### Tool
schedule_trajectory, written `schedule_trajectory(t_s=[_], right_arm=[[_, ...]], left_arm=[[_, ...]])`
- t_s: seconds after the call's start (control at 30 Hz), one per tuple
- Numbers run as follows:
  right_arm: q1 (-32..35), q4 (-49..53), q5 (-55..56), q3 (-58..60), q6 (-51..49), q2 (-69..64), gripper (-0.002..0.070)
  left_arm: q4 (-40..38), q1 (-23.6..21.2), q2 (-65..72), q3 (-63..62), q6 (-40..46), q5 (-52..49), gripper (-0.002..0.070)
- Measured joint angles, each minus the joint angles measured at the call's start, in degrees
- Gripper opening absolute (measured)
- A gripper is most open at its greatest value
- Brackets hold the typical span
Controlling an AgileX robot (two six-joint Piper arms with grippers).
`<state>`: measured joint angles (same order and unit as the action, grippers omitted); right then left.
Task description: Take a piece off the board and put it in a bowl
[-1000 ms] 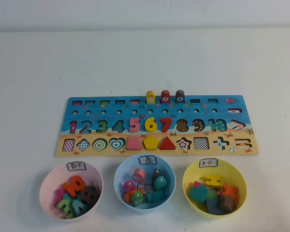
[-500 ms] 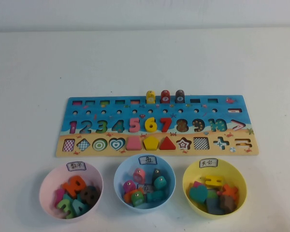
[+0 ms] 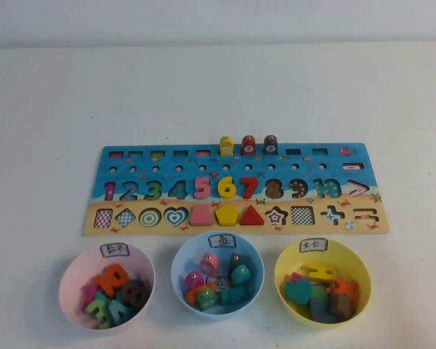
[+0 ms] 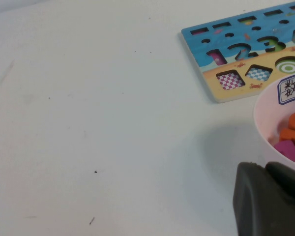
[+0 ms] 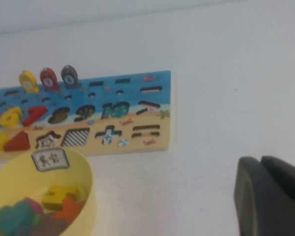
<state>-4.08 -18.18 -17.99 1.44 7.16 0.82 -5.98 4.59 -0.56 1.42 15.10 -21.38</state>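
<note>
The piece [image 3: 271, 144] stands upright in the slot row along the far edge of the board [image 3: 232, 189], third in a line of three pegs: yellow peg [image 3: 226, 145], red peg [image 3: 248, 145], then the dark brown one, each just beside the next. The right wrist view shows the same three [image 5: 69, 74] at the board's [image 5: 88, 113] far edge.

Left tool [image 4: 268, 199]: only a dark part of its body shows at the edge of the left wrist view, low over the bench [image 4: 88, 123], just beside the rim of the pink bowl [image 4: 275, 123]. It is closed. It holds nothing visible.

Right tool [image 5: 270, 196]: a dark part of its body shows at the edge of the right wrist view, over bare bench, near the yellow bowl [image 5: 86, 196] and apart from the board. It is closed too.

Only the left tool appears in the high view, at the bottom-left corner.

The bowl [image 3: 183, 256] sits on the bench [image 3: 218, 87] on the near side of the board, between the pink bowl [image 3: 71, 270] and the yellow bowl [image 3: 356, 265], with a white label on its far rim. It contains several coloured pegs. The pink bowl contains coloured numbers; the yellow bowl contains coloured shapes.
</note>
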Motion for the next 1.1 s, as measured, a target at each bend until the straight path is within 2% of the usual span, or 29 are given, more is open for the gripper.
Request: schedule_trajectory(t_s=[0.4,0.87,0.97,1.1], right_arm=[[0.00,-24.03,7.54,0.00,0.00,0.00,-0.0018],[0.00,-30.07,6.71,0.00,0.00,0.00,-0.0018],[0.00,-30.52,2.71,-1.69,0.00,-0.74,-0.0018],[0.00,-30.05,-3.99,-7.38,0.00,-8.65,-0.0018]], left_arm=[[0.00,0.00,0.00,0.00,0.00,0.00,-0.0001],[0.00,0.00,0.00,0.00,0.00,0.00,-0.0001],[0.00,0.00,0.00,0.00,0.00,0.00,-0.0001],[0.00,0.00,0.00,0.00,0.00,0.00,-0.0001]])
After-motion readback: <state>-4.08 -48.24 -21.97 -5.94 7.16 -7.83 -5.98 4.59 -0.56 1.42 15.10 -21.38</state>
